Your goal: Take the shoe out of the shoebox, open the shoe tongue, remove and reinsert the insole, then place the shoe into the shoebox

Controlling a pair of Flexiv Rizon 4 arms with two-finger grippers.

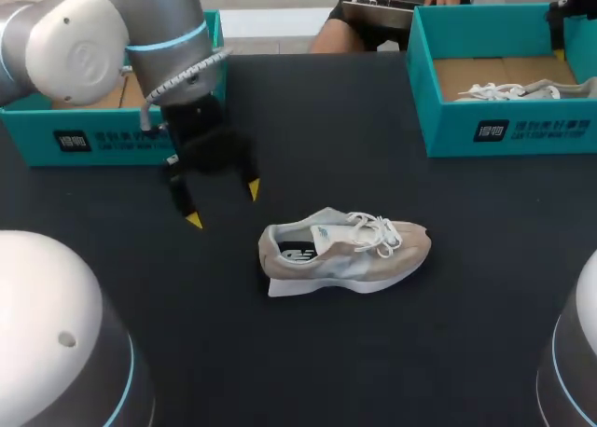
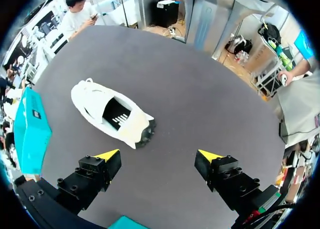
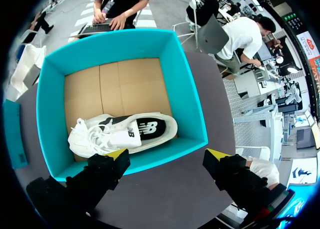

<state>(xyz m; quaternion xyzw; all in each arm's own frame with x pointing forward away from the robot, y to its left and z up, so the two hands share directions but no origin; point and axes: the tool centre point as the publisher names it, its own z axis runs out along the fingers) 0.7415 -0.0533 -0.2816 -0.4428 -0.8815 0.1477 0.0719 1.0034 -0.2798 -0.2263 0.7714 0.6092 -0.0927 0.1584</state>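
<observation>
Dark table (image 1: pixel 373 352); shoe (image 1: pixel 345 252) lies out; left gripper (image 1: pixel 224 205) wide near its heel, right gripper (image 3: pixel 167 153) wide above the box (image 3: pixel 189 89); tongue-opening likely next.

Left pincer (image 2: pixel 159 158) open above table (image 2: pixel 200 99), shoe (image 2: pixel 111 114) ahead

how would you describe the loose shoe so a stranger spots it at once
On the dark table, about midway between the teal left shoebox and right shoebox, just beside the left pincer, lies the beige shoe. It rests on bare tabletop; the other shoe, whiter, sits inside the right shoebox.
</observation>
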